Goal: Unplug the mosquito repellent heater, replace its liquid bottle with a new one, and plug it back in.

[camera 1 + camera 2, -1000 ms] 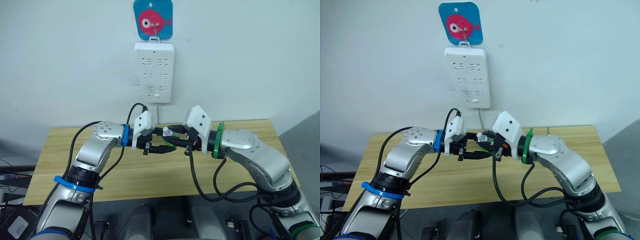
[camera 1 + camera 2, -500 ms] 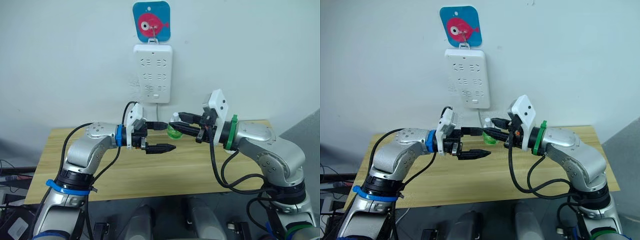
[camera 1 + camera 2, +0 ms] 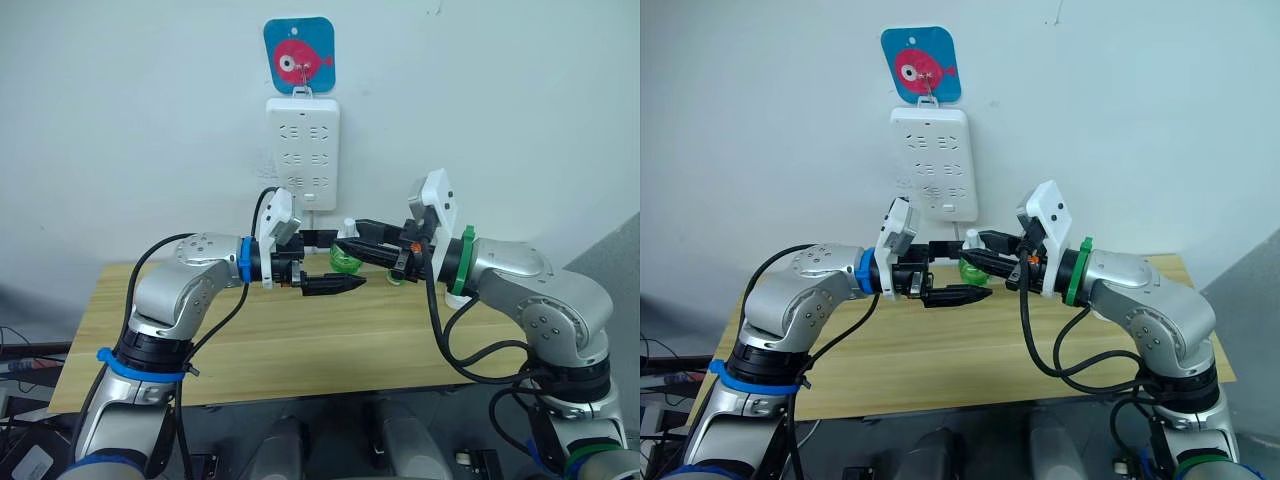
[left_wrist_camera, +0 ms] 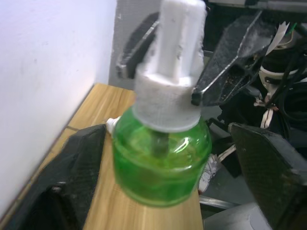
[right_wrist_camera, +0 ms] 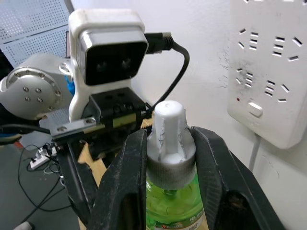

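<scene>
Showing, from left to right in the head views, the left gripper (image 3: pixel 325 262) at centre frame with its two black fingers spread apart on either side of the green liquid bottle (image 3: pixel 347 260), not touching it as far as the left wrist view shows, and the right gripper (image 3: pixel 352 235) just right of centre, clamped on the bottle's white neck (image 5: pixel 169 143) and holding it in the air above the wooden table (image 3: pixel 300 340). At upper centre hangs the white power strip (image 3: pixel 303 148), its sockets empty, below a blue fish hook (image 3: pixel 298 56). No heater can be made out. Judged progress: unplugging done; which bottle this is cannot be told; refitting and replugging remain.
</scene>
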`<state>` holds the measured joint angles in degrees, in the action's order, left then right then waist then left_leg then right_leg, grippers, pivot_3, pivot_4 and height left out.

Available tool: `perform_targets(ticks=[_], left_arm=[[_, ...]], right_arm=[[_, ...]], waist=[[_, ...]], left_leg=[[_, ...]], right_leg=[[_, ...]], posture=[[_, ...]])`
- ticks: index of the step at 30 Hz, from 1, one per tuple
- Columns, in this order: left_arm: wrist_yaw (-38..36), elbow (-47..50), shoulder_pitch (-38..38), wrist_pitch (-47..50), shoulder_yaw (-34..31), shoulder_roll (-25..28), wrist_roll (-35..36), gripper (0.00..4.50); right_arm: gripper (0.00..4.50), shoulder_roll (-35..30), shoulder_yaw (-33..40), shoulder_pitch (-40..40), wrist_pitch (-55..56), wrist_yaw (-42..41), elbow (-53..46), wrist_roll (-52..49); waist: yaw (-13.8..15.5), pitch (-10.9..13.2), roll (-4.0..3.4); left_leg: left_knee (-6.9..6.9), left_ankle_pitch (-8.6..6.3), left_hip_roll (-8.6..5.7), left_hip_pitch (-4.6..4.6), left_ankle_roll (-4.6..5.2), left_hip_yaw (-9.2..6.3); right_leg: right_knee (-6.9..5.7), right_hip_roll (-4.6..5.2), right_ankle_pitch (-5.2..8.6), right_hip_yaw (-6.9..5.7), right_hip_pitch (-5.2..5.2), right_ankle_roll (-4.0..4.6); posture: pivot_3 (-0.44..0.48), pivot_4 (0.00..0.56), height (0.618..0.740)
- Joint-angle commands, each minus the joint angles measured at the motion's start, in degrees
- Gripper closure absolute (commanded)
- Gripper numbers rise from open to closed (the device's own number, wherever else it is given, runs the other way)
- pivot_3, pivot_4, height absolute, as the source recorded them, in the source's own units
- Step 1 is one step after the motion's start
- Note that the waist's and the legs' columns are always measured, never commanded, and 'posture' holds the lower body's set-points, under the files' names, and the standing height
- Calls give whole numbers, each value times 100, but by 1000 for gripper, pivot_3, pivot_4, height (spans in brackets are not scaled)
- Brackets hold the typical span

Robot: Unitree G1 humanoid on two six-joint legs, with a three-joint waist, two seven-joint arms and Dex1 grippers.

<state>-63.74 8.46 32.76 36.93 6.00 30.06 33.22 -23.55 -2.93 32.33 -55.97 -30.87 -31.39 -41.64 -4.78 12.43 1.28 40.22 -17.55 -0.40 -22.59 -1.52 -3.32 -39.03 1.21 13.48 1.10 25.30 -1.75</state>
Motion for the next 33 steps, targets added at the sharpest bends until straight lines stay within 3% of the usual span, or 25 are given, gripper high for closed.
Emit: perform_targets(ticks=[1,3,9,12,16,22,23,27,33], left_arm=[[65,156,25,-113,-53,-49,42,1547],[43,141,27,-105,-42,-30,33,2177],[-99,105,85,-80,-41,50,68,2212],[-470,237,121,85,16,265,234,2212],[-827,179,283,121,30,484,325,2212],[-626,184,212,-58,-55,396,258,2212],[-595,189,183,-100,-59,385,234,2212],[-472,263,-41,-341,-27,321,133,2212],[426,140,-371,-888,-170,-243,-190,2212]], right_arm=[[3485,38,96,100,-1,102,-249,-173],[3485,29,73,99,0,121,-267,-196],[3485,42,158,124,102,-60,-203,-446],[3485,-415,65,290,72,-1143,-24,-836],[3485,-1245,-523,1006,465,-2875,766,-450],[3485,-1423,-714,1343,755,-3312,1298,-140],[2766,-1422,-680,1341,796,-3298,1334,-115],[1407,-1611,-439,1267,951,-3225,1339,78],[1400,-1982,501,530,688,-2200,409,-2]], waist=[[-1,-8,-1],[-2,-15,-1],[-3,-18,-1],[-3,-18,-1],[-3,-18,-1],[0,-21,0],[2,-21,0],[9,-21,0],[105,-21,1]], left_leg=[[0,0,0,0,1,0],[0,1,0,2,2,1],[0,2,0,3,4,1],[0,2,-1,2,4,3],[0,3,-3,10,8,7],[-3,4,3,21,12,3],[-3,5,3,20,12,2],[-3,5,0,17,12,3],[-2,5,-2,10,11,1]], right_leg=[[0,0,0,0,0,0],[-1,0,0,1,0,0],[-2,-1,0,1,-1,1],[-1,-4,0,2,-1,1],[3,-10,0,1,-9,1],[1,-11,-1,-3,-20,2],[1,-8,-1,-2,-19,1],[3,-1,-1,1,-15,2],[5,5,-1,-1,-12,2]], posture=[[-127,143,730],[-129,143,730],[-128,144,730],[-116,144,730],[-102,148,730],[-89,151,730],[-89,151,730],[-106,151,730],[-118,152,730]])
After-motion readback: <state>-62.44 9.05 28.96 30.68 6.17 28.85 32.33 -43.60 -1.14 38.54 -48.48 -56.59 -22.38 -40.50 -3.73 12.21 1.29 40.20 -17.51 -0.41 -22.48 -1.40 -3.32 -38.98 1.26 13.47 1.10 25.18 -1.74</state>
